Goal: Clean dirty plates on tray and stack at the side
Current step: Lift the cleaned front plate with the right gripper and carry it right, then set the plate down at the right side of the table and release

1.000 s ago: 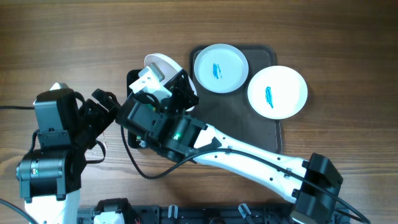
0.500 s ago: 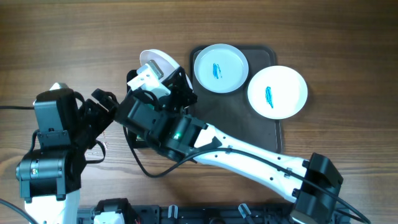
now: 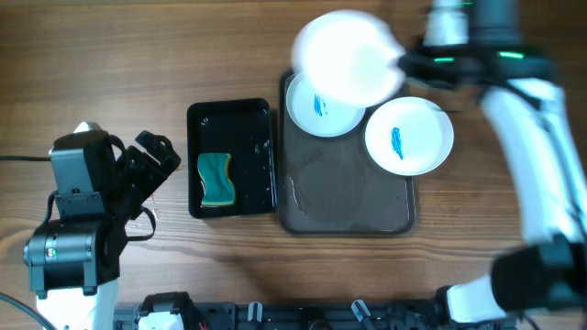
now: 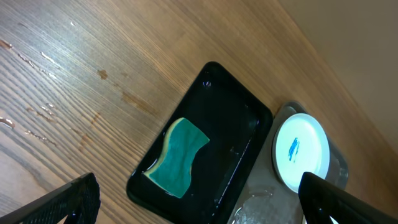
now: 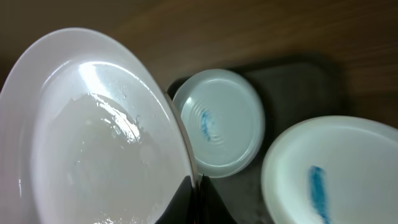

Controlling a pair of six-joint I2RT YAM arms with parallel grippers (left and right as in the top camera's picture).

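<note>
**One plate lifted over the tray, two smeared plates left on it**

A white plate is held in the air by the right gripper, above the tray's far left corner. In the overhead view this held plate is blurred and partly covers the plate beneath it. In the right wrist view the right gripper is seen clamped tight on the held plate's rim, with the plate tilted on edge. Its face is glossy and beaded with droplets.

The tray, brown-grey and textured, is set on the bench right of centre. A wet gleam is seen on its bare surface. A second plate is placed flat in the tray's far left corner, with a blue smear at its centre. A third plate, also smeared blue, is placed at the tray's right side and overhangs the tray's right edge. The two are just beside each other; whether their rims touch cannot be told.

A glossy black tray is placed just beside the tray's left edge. A green and yellow sponge is laid in it, towards its near left part.

The left gripper is held wide apart and empty, to the left of the black tray. In the left wrist view its fingers are seen spread at the bottom corners, above the bench.
</note>
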